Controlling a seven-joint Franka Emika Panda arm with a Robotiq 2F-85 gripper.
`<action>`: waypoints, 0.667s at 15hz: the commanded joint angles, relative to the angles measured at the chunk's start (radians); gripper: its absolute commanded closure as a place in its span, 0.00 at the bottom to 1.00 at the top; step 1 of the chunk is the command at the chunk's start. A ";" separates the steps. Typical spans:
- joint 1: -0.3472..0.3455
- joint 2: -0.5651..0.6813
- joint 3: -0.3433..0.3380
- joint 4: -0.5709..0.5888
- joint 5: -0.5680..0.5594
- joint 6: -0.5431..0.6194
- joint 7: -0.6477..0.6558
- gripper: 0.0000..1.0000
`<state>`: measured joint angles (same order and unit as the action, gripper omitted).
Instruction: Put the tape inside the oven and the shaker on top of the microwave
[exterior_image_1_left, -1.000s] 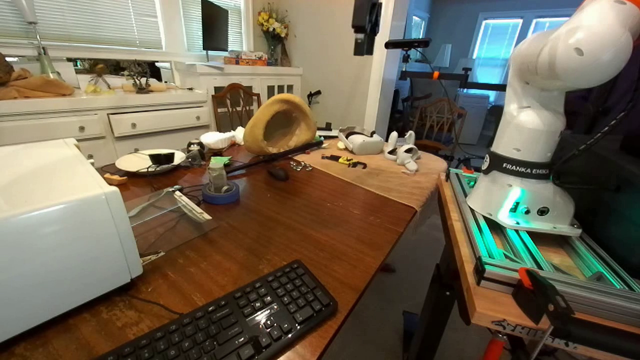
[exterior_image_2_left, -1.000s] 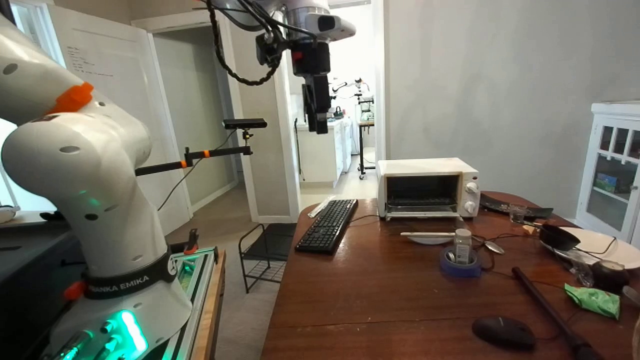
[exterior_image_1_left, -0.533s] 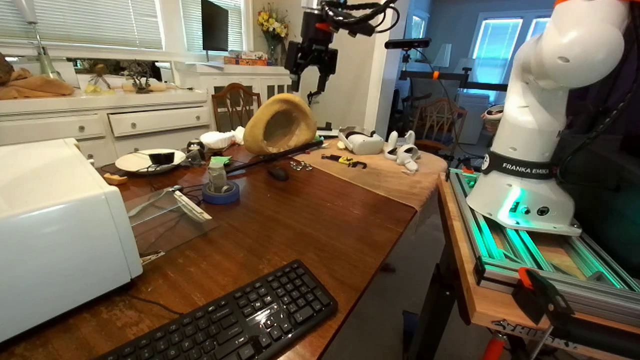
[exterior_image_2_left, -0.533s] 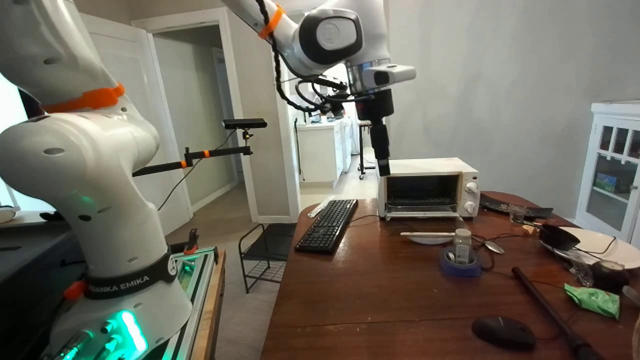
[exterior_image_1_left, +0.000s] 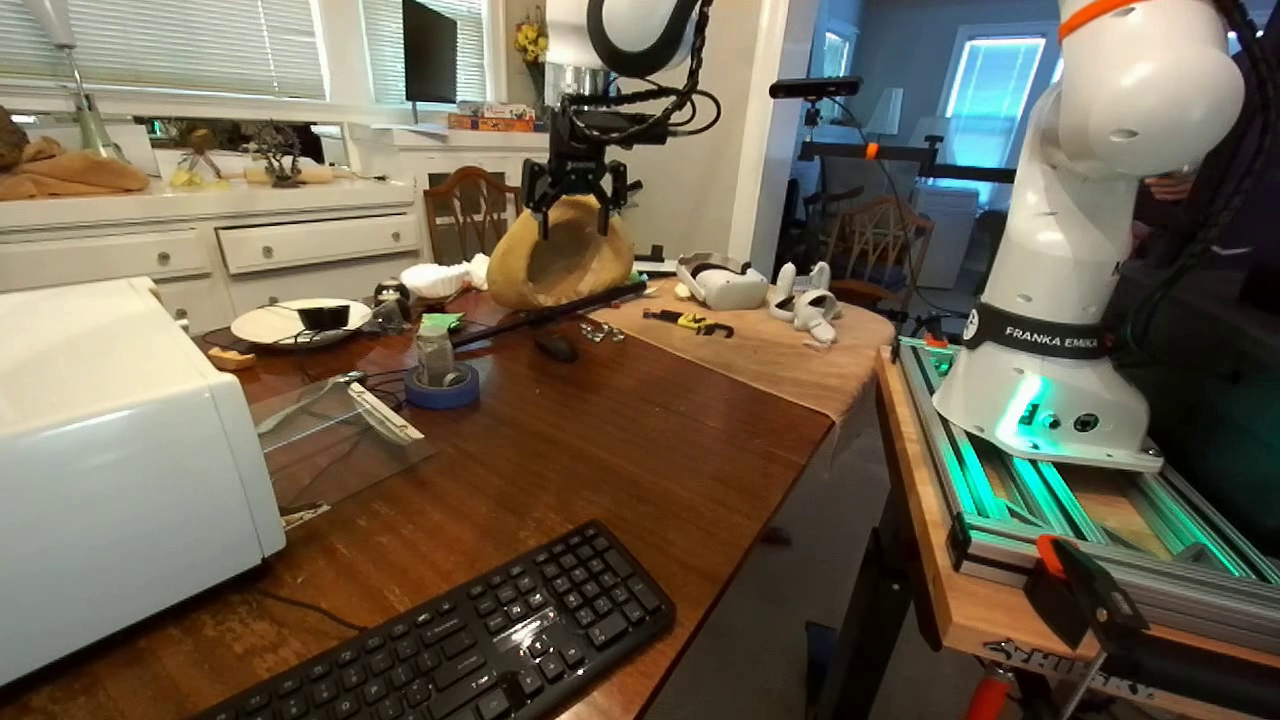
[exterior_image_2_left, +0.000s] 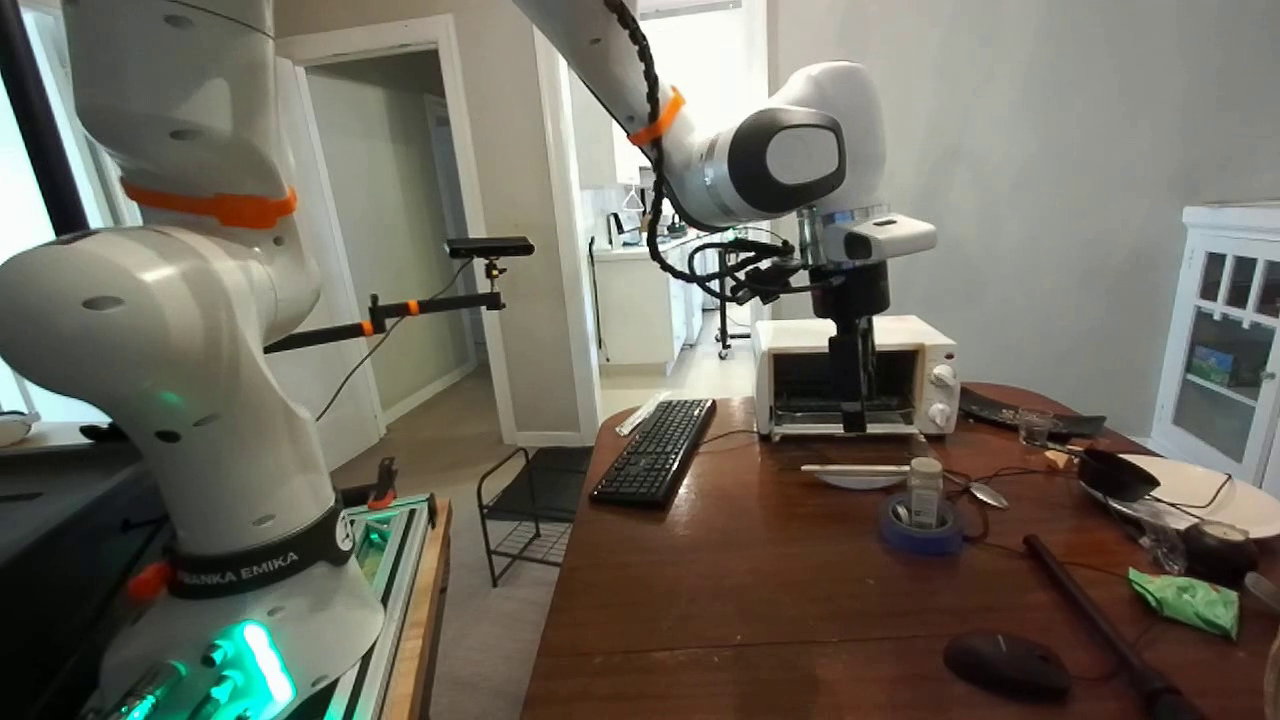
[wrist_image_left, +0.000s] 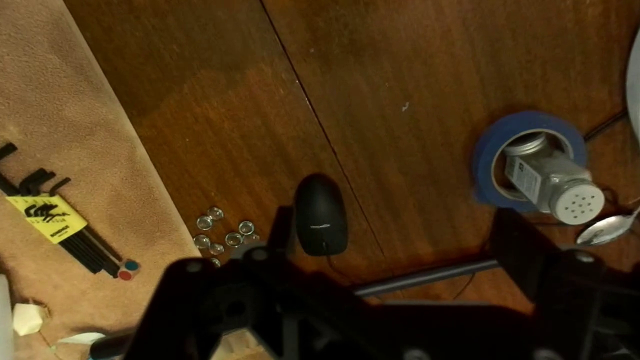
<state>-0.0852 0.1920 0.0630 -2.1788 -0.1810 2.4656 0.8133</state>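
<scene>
At right in the wrist view, the shaker (wrist_image_left: 545, 175) stands inside the tape (wrist_image_left: 483, 162); the gripper (exterior_image_1_left: 574, 226), spread wide, holds nothing. The shaker is likely smooth, stiff, breakable: grip it mid-body. The tape looks light, firm: pinch its band. One shaker, one tape, one mouse (wrist_image_left: 321, 215) mid-frame; one oven (exterior_image_1_left: 130, 460), left in an exterior view.
</scene>
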 joint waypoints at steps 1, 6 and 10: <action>0.052 -0.001 -0.051 0.004 0.017 -0.001 -0.009 0.00; 0.074 0.222 -0.098 0.160 0.109 0.030 0.037 0.00; 0.030 0.389 -0.051 0.360 0.348 -0.161 -0.124 0.00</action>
<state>-0.0304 0.4458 -0.0158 -1.9987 0.0284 2.4523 0.7859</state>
